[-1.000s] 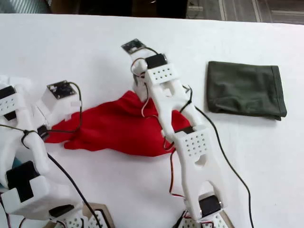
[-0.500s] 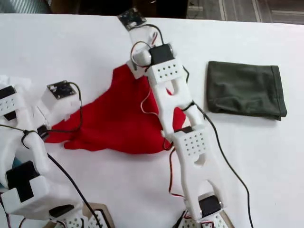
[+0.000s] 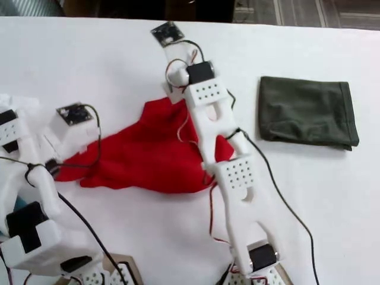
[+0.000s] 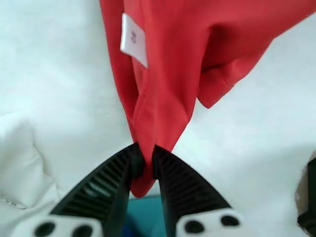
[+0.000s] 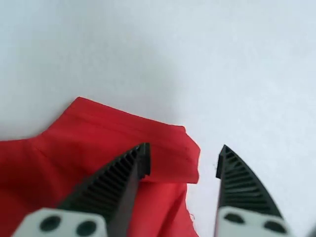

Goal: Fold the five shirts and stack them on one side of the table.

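Two hands at one red shirt (image 3: pixel 142 157): left hand (image 4: pixel 143 160) clamped on its end, right hand (image 5: pixel 183 160) spread apart over another corner.

My left fingers (image 4: pixel 106 190) are pinched tight on a fold of the red shirt (image 4: pixel 168 74), and my left arm (image 3: pixel 29 196) is bent low, close to its base. My right arm (image 3: pixel 237 178) stretches far forward, and my right fingers (image 5: pixel 118 182) stand spread apart.

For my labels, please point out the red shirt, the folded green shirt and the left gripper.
red shirt (image 3: pixel 139 155), high view, middle of the cloth.
folded green shirt (image 3: pixel 306 113), high view, centre of its top.
left gripper (image 4: pixel 145 153), left wrist view, between its fingertips.
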{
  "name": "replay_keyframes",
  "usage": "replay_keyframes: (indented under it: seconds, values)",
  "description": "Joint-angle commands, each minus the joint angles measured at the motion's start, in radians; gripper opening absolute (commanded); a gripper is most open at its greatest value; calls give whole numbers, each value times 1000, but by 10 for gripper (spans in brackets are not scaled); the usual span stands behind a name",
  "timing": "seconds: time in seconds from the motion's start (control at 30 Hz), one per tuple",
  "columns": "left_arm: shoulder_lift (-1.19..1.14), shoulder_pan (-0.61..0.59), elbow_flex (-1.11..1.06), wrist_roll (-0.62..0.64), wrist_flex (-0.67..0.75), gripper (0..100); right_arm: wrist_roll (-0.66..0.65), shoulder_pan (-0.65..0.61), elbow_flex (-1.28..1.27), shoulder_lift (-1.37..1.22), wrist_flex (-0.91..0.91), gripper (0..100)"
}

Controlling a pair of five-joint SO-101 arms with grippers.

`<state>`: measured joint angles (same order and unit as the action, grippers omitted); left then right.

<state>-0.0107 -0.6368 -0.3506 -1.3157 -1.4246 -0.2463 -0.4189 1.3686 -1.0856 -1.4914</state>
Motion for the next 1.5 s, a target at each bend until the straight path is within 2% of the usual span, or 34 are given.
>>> replay_keyframes:
  seconds: [0.0,0.37,0.43,0.53,0.67,0.9,1.23,1.47]
  values:
    - [48,-12,-15,-31,8,25,0,8,-26,13,28,219]
    - [48,-12,-19,-25,8,25,0,8,-193,12,145,217]
    - [48,-12,-19,-25,8,25,-2,8,-210,13,140,174]
    - [48,-12,-19,-25,8,25,0,16,-199,24,128,22]
    - [48,-12,-19,-25,8,25,2,15,-64,24,39,16]
    - [48,-12,-19,-25,2,25,0,8,310,16,-234,20]
    - [54,-12,-13,-23,0,25,-3,5,160,77,-282,20]
    - [48,-91,-18,-31,6,25,0,-77,-195,326,-280,20]
